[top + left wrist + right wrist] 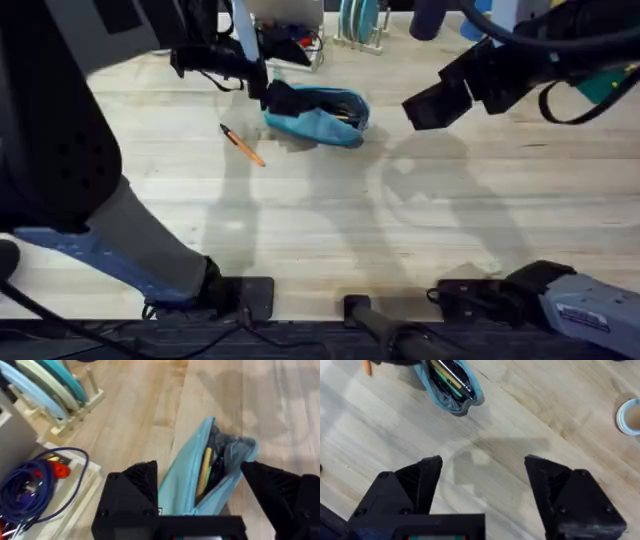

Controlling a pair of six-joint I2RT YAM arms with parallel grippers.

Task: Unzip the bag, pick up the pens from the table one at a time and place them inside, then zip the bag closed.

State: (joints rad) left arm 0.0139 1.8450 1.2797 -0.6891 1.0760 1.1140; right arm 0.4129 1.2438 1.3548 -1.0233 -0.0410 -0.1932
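On the table (330, 220), the bag (325, 117) lies between the left gripper's (200, 495) wide jaws.

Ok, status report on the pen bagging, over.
Left gripper at the bag, right gripper open, empty. Bag unzipped, pens inside. One orange pen on the table. Nothing obstructing.

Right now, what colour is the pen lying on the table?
Orange with a dark tip, clearest in the overhead view.

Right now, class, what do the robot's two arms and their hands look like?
Both arms are black and silver-grey with boxy housings. Each hand, the left hand and the right hand, ends in two chunky, angular black fingers. The right arm carries a black cable and a teal part near its wrist.
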